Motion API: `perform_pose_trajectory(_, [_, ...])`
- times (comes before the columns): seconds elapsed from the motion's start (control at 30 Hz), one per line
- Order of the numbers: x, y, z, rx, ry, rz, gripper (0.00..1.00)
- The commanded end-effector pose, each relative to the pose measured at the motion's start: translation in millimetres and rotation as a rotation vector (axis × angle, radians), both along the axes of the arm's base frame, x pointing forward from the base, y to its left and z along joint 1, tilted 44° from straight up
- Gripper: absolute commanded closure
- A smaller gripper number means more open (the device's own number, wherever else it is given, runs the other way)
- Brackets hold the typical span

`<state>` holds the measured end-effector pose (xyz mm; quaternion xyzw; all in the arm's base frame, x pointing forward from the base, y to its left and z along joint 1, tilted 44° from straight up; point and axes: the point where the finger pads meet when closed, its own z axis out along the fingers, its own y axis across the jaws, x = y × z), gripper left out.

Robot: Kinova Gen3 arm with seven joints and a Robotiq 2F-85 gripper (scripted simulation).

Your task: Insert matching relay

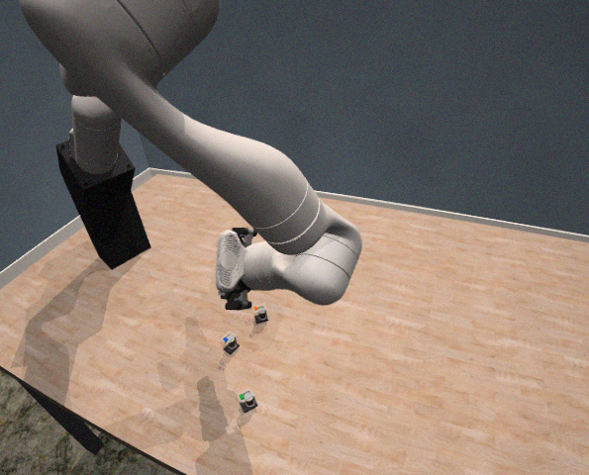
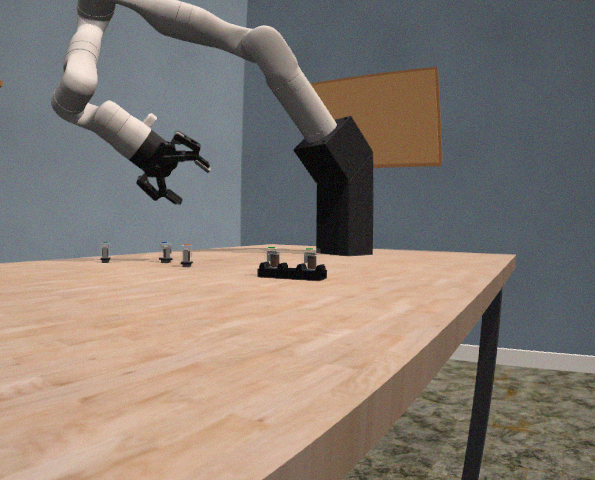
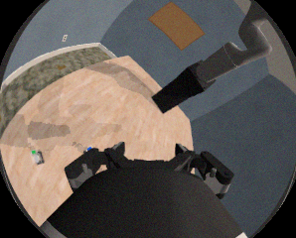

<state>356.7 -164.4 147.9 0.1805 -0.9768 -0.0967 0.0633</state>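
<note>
Tool (image 1: pixel 239 268) (image 2: pixel 191 186) (image 3: pixel 149 148) released, high above tabletop (image 1: pixel 412 332) (image 2: pixel 183 330) (image 3: pixel 103 114); green-buttoned loose relay (image 1: pixel 247 401) (image 2: pixel 105 253) (image 3: pixel 37 157) upright, well apart from blue and orange ones. Could topple if brushed by a tilted approach.

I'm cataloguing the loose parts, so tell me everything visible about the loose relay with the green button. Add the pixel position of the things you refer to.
The loose green-button relay (image 1: pixel 247 401) (image 2: pixel 105 252) (image 3: pixel 37 157) is a small upright box, clear-looking near the top, with pale and brownish parts inside and a wider dark base. Its green button sits on top, off to one side. It stands on the wooden table (image 1: pixel 412 357) (image 2: pixel 183 361) (image 3: pixel 103 114), apart from the other relays; nothing else visibly touches it.
</note>
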Motion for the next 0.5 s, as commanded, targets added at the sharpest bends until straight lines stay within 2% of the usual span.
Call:
perform_pose_trajectory(0.0, [3,4,1.6,-0.004,-0.002,0.009,0.0])
perform_pose_trajectory(0.43, [8,9,3.4,-0.018,-0.003,-0.007,0.0])
perform_pose_trajectory(0.47, [13,15,5.3,-0.031,-0.005,-0.024,0.0])
